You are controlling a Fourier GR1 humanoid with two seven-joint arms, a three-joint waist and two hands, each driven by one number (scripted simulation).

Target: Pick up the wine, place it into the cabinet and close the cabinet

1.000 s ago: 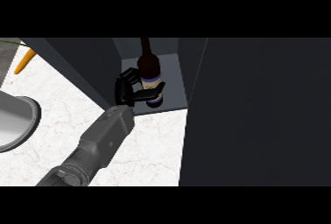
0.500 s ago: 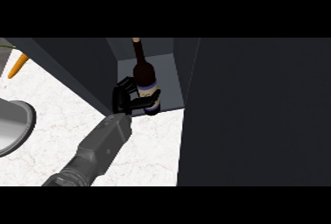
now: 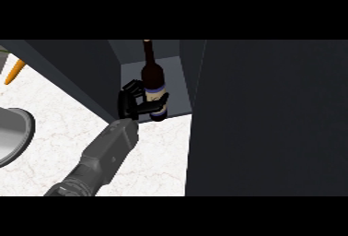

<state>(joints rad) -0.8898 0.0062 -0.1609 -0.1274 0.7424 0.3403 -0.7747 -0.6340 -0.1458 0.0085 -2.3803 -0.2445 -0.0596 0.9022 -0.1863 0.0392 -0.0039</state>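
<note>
Evidently, the dark glass wine bottle (image 3: 153, 85) is held upright inside the dark grey cabinet (image 3: 88, 73), upper centre of the frame, so it can be set down standing. The black left hand (image 3: 132, 102) is curled round its pale label, whose writing cannot be read.

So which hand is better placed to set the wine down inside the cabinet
The left hand. It is already curled round the wine bottle, which is inside the open cabinet. The right hand is not in view.
</note>
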